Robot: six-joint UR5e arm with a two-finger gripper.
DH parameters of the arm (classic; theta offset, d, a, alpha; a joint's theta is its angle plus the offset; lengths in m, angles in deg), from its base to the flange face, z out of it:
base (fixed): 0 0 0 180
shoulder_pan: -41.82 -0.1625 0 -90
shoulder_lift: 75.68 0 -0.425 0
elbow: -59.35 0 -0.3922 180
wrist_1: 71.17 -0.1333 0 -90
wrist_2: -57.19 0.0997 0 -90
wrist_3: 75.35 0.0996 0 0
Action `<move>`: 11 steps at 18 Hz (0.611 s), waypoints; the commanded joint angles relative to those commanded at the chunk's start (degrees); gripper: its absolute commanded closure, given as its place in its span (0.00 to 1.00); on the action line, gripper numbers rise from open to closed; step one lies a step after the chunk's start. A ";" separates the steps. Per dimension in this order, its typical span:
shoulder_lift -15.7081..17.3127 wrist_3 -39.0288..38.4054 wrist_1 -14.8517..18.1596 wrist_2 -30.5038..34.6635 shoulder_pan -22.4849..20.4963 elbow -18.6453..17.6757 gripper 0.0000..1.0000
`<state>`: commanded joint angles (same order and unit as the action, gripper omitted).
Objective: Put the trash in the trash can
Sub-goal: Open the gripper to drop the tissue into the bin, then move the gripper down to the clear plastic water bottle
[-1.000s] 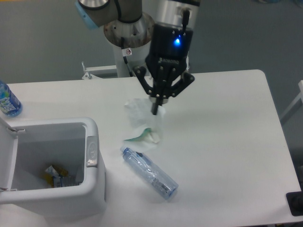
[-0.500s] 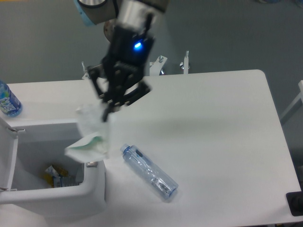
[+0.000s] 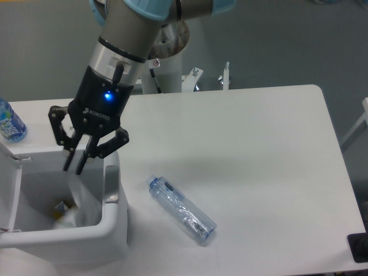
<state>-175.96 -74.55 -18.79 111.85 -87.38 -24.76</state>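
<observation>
One arm reaches in from the top of the view, and its gripper (image 3: pixel 75 164) hangs over the open trash can (image 3: pixel 115 230) at the left front of the table (image 3: pixel 264 149). The two fingertips (image 3: pixel 80 165) stand slightly apart with a narrow gap between them, and nothing is clamped there. The wrapper (image 3: pixel 80 207) is dropping into the bin below the fingers, a pale crumpled shape against the right inner wall; its green mark cannot be made out. Beside it, small yellowish scraps (image 3: pixel 59 208) sit on the bin floor, too small to identify. The flip lid (image 3: pixel 7 184) stands open at the left and is cut off by the frame edge. The clear bottle (image 3: pixel 181 209) lies on its side on the table, just right of the bin and apart from it. A second bottle with a bright blue label (image 3: pixel 9 122) stands at the far left edge, partly out of view.
</observation>
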 joint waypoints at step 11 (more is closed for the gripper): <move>-6.75 -4.83 -0.44 14.40 -11.08 -2.55 0.00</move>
<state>-182.72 -79.39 -19.23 126.26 -98.46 -27.31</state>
